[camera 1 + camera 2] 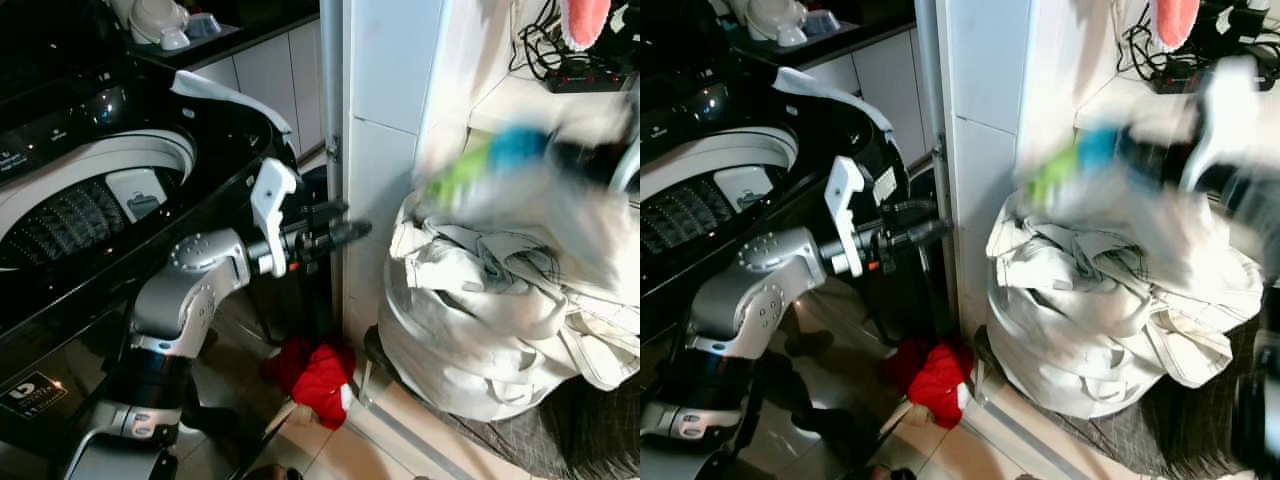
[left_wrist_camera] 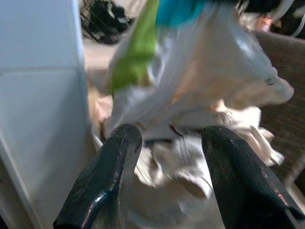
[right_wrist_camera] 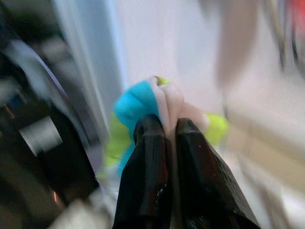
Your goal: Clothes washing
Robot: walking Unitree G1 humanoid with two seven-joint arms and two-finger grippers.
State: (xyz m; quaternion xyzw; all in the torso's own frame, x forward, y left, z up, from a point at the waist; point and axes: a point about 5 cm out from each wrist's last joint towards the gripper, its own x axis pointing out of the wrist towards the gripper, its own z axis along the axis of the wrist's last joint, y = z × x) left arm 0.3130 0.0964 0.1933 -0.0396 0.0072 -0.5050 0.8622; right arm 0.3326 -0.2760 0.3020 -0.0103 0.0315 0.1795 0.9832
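Jaws: right gripper (image 3: 164, 143) pressed together on a pale garment (image 2: 205, 67) with blue and green patches, held blurred above the heap of light laundry (image 1: 480, 320). Left gripper (image 2: 169, 157) spread, holding nothing, pointed at that heap beside the tiled pillar (image 1: 385, 120).
Washer drum (image 1: 70, 210): open, to the robot's left.
Floor: red cloth (image 1: 318, 378), loose.
Handling note: probably lift the garment clear before swinging to the drum; trailing fabric may snag the heap.

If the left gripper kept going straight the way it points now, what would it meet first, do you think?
Probably the garment hanging from the right gripper, in front of the heap: the open left gripper looks straight at it, though depth is unclear.
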